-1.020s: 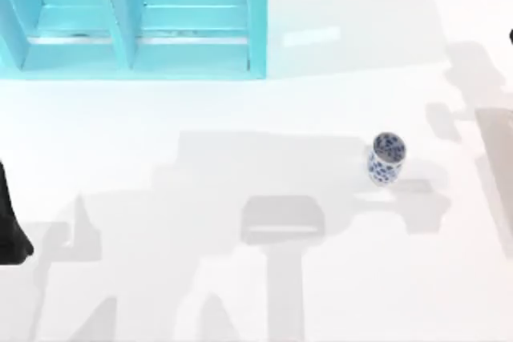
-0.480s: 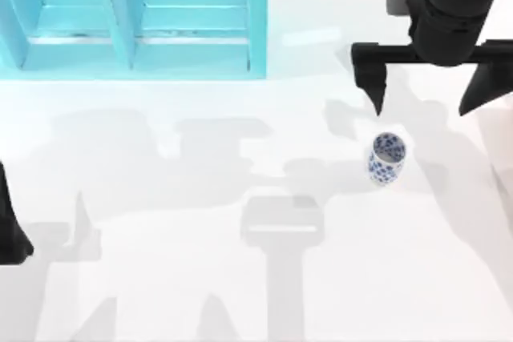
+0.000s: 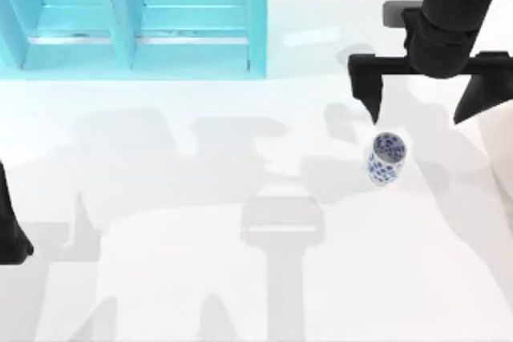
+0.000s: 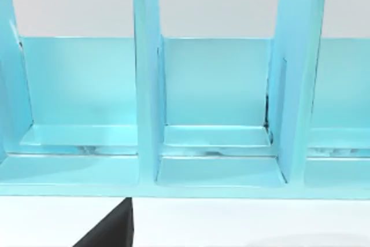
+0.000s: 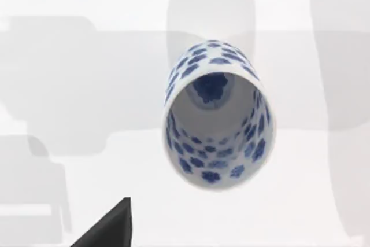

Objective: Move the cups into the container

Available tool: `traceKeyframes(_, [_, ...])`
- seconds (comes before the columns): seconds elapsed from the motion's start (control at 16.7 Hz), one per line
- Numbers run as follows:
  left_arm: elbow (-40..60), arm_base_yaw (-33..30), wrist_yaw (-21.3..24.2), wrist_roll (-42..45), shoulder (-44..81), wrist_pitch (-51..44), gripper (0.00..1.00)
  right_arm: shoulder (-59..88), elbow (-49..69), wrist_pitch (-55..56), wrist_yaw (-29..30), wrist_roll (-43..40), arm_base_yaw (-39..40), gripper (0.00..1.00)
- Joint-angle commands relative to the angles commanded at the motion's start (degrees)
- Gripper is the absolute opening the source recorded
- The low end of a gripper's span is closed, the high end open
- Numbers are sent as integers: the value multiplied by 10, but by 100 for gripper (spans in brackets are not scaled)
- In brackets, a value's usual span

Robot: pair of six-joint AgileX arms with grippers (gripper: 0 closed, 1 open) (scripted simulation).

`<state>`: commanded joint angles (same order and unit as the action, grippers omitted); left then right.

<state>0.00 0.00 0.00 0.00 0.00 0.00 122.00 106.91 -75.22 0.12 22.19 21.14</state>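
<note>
Right now my right end effector (image 3: 421,110) is hanging over the far right part of the bench (image 3: 240,294), its two fingers spread wide and gripping nothing. One cup (image 3: 387,158) is standing upright on the bench just to the near side of that end effector, and a little toward the left: my left-hand fingertip (image 3: 373,110) is sitting almost directly beyond the cup's rim, while the other fingertip is well off to the right of it. So the cup is not between my fingers yet; I judge I am needing to shift toward the near side and slightly left to straddle it. The cup's long axis is running vertical, and my right wrist view is looking down into its open mouth (image 5: 218,125). The turquoise container (image 3: 136,22) is lying at the far left. My left arm (image 3: 10,226) is parked at the left edge, much farther from the cup, and I cannot tell how its end effector stands.
</note>
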Motion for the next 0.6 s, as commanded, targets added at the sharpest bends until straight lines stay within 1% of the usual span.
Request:
traceKeyframes(0.36, [0,0,0,0,0,0,100,25,-122,153,0,2,2,100])
traceKeyframes(0.6, [0,0,0,0,0,0,100,29,-139,170,0,3,2,100])
